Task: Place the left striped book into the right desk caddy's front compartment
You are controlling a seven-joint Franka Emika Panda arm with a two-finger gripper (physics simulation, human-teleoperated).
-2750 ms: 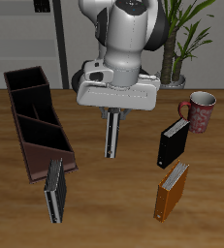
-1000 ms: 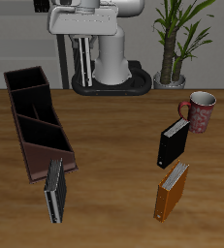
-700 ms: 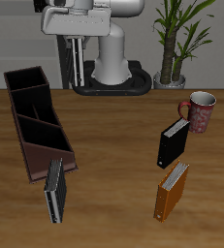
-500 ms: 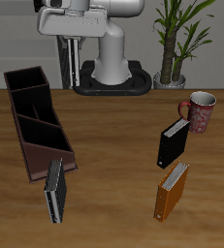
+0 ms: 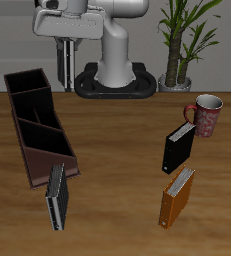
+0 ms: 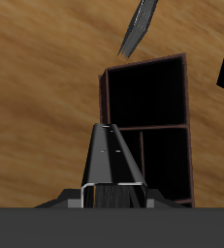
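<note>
Jaws are clamped on the left striped book (image 5: pixel 62 70), which hangs spine-vertical from the gripper (image 5: pixel 62 48) high above the table (image 5: pixel 117 150), beside the long right edge of the right desk caddy (image 5: pixel 34 160) and well clear of its rim. From the wrist view the book (image 6: pixel 112 165) shows as a narrow edge pointing down by the caddy (image 6: pixel 104 97), whose black compartments lie open below. The step in hand looks like the carry to the drop point. To do it well, I would travel in over the caddy at this height until the book's lower edge sits over the front compartment, which I take to be the one nearest the table's front edge. I would also line the thin edge up with the compartment's long run so it clears the dividers. Only then should it descend, straight down, and let go once the lower edge is inside the walls. Released too high, a thin hardback may tip over a divider or fall outside. The twin striped book (image 5: pixel 56 196) stands on the table just beside the caddy's near end, so the descent should stay inside the rim to avoid knocking it. No brand, label or readable writing shows on the books, the caddy or the patterned mug (image 5: pixel 205 113).
</note>
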